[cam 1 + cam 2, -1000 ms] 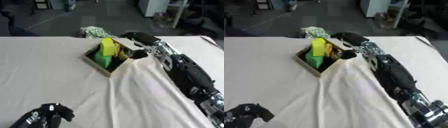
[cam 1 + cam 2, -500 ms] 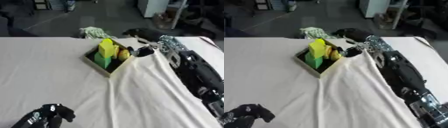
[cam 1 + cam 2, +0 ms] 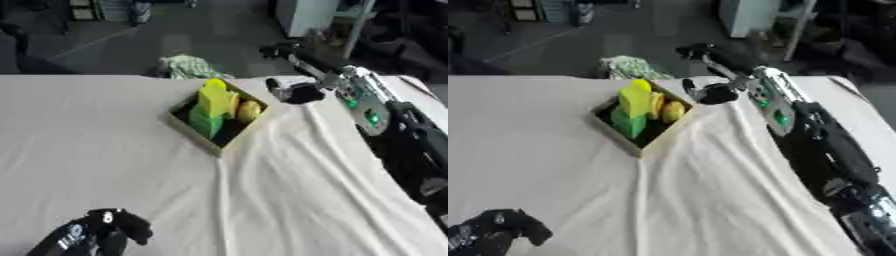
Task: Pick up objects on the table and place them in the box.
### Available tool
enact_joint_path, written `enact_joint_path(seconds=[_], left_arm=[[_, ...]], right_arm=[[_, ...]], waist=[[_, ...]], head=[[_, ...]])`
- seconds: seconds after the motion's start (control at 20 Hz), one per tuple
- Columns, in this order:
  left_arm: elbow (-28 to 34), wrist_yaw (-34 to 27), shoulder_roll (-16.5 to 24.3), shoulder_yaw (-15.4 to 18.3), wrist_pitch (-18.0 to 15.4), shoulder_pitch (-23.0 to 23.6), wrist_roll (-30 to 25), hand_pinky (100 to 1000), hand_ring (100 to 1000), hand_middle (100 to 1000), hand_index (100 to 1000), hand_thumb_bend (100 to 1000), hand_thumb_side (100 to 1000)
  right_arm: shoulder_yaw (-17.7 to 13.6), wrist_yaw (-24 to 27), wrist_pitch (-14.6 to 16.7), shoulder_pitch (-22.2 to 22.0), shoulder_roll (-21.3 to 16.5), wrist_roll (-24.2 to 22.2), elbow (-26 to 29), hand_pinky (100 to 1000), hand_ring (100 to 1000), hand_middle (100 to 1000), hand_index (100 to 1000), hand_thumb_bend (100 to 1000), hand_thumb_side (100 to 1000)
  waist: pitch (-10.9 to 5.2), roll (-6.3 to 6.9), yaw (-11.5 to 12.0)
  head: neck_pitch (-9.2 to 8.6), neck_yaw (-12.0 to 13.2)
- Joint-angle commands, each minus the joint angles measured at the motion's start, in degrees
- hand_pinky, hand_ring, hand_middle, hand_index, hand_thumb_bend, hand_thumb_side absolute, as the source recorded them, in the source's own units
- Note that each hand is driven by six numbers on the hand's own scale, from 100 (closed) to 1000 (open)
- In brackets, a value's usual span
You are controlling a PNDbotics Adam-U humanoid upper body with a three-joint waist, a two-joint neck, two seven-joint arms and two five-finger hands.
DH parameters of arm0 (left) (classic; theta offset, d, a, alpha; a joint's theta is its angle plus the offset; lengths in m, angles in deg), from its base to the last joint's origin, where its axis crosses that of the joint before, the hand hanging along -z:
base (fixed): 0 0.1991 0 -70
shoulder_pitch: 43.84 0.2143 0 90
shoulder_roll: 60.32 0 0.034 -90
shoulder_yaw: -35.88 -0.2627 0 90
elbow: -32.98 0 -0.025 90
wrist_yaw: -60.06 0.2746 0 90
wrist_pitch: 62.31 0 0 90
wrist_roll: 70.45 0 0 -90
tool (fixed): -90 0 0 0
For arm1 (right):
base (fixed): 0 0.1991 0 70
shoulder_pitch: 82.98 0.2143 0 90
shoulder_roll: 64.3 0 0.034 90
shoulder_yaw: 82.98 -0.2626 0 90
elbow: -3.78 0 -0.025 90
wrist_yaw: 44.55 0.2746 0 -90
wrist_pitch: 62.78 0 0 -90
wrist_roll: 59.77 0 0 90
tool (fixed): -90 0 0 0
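While one box (image 3: 194, 131) holds one green block (image 3: 206, 121), three yellow pieces (image 3: 229, 101)

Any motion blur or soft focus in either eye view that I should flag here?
Left eye view: the black and silver right hand beyond the shallow cardboard box is smeared; the yellow and green blocks inside have soft edges. Right eye view: the same softness, and the dark left hand at the lower left corner is blurred. The background floor is dim in both.

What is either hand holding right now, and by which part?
Nothing, as far as shows. The right hand is beside the box with nothing seen in its fingers. The left hand rests curled at the lower left, empty.
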Motion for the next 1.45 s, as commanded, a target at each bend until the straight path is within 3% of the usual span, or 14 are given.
enact_joint_path(seconds=[0.05,0.3,0.6,0.85,1.05,1.25,1.45], left_arm=[[1.2,0.2,0.8,0.4,0.1,-0.1,0.3,719,697,540,730,100,710],[1.2,0.3,1.0,0.6,0.1,0.0,0.5,719,698,540,730,100,707],[1.2,0.4,1.2,1.0,-0.2,0.1,0.8,719,699,541,730,100,700],[1.2,0.6,1.2,1.1,-0.3,0.4,1.1,719,700,542,730,100,704],[1.2,0.9,1.3,1.2,-0.2,0.9,1.3,720,705,547,732,100,708],[1.2,1.0,1.6,1.2,0.2,1.9,1.5,722,712,556,733,100,708],[1.2,0.6,2.0,1.1,0.7,3.0,1.4,724,719,566,736,100,700]], right_arm=[[-2.3,8.3,-3.2,-2.6,-2.3,2.3,7.2,747,769,746,932,100,384],[-4.6,18.7,-7.7,-13.5,0.1,6.1,19.2,699,728,709,909,100,503],[-5.9,27.0,-8.7,-26.0,7.1,7.3,31.0,663,697,682,890,100,482],[-6.1,26.6,-7.9,-32.7,14.5,5.5,35.8,648,678,665,868,100,484],[-6.0,25.9,-7.6,-35.7,19.6,5.2,37.1,638,664,649,857,100,493],[-5.1,25.9,-7.3,-37.6,23.5,5.1,37.6,632,656,640,854,100,494],[-3.4,26.7,-7.0,-39.9,25.1,4.8,37.6,630,657,642,854,100,440]], waist=[[-1.06,0.01,-0.3],[-1.17,-0.04,-0.9],[-1.17,0.32,-1.9],[-1.06,0.67,-2.8],[-1.4,0.71,-3.7],[-2.34,0.44,-4.9],[-4.29,0.0,-5.8]], head=[[-0.75,0.6],[-0.62,1.3],[-0.28,2.6],[-0.22,4.2],[0.52,5.4],[2.1,7.3],[5.39,9.6]])
